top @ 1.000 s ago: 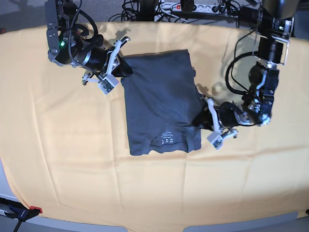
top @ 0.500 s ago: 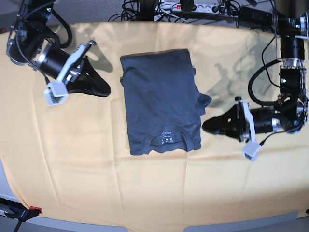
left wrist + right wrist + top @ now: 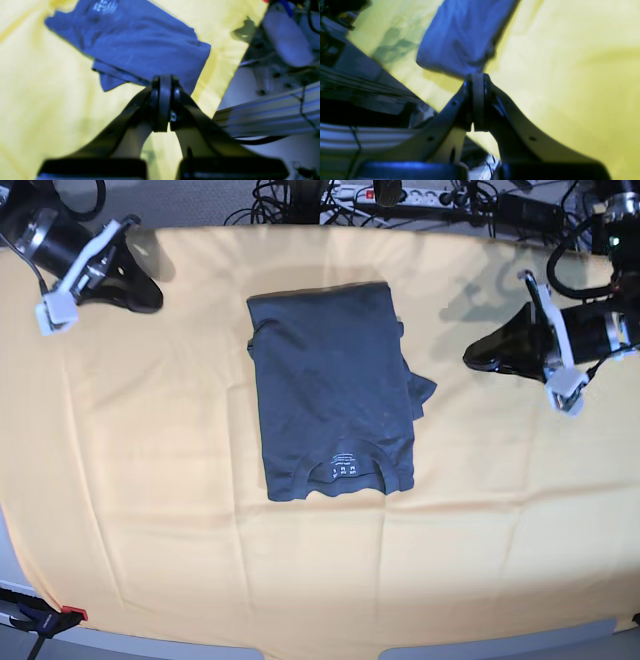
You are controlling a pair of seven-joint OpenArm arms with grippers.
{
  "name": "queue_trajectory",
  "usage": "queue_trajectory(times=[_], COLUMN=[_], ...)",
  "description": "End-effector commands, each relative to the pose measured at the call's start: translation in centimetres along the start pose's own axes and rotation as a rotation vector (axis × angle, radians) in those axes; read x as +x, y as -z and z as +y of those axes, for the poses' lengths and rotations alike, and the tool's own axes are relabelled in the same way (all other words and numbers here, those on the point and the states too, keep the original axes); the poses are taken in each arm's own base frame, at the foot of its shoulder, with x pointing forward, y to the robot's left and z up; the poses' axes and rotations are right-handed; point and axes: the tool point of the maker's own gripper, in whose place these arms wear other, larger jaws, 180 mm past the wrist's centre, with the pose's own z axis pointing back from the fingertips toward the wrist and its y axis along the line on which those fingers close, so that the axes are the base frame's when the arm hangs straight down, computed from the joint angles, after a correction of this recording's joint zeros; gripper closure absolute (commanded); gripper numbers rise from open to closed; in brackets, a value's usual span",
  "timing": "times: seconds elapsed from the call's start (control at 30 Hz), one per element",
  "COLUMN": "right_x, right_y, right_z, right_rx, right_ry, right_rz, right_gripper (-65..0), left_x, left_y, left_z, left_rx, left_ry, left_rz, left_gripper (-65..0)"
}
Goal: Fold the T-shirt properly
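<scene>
Slate-grey T-shirt [image 3: 333, 395] lies folded between two closed, empty hands.
Long axis runs collar-near to hem-far; left hand [image 3: 480, 356] sits nearer, beside the stray sleeve; right hand [image 3: 148, 301] well apart.

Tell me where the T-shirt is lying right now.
In the base view the T-shirt lies folded near the middle of the yellow cloth, toward its far edge, between the right gripper and the left gripper, touching neither.
</scene>
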Motion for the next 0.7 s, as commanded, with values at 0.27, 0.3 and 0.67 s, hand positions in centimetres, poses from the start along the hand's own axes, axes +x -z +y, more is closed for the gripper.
queue_trajectory(times=[0.27,0.3,0.67], right_x=[-1.0,-1.2,-5.1], right_y=[-5.4,-6.0,-12.8], right_z=[-0.6,-0.8,-2.6], right_rx=[-0.179,-0.202,-0.377], right_ry=[-0.051,-0.052,-0.011], right_rz=[0.076,0.09,0.334], right_gripper=[0.0,0.0,0.0], left_x=[-1.1,-1.4,-7.9], left_y=[-3.1,-3.6,-9.0], left_z=[-5.4,-5.5,-7.2], left_rx=[0.057,0.074,0.165], left_ry=[0.095,0.087,-0.114], left_rz=[0.103,0.117,0.397], left_gripper=[0.0,0.0,0.0])
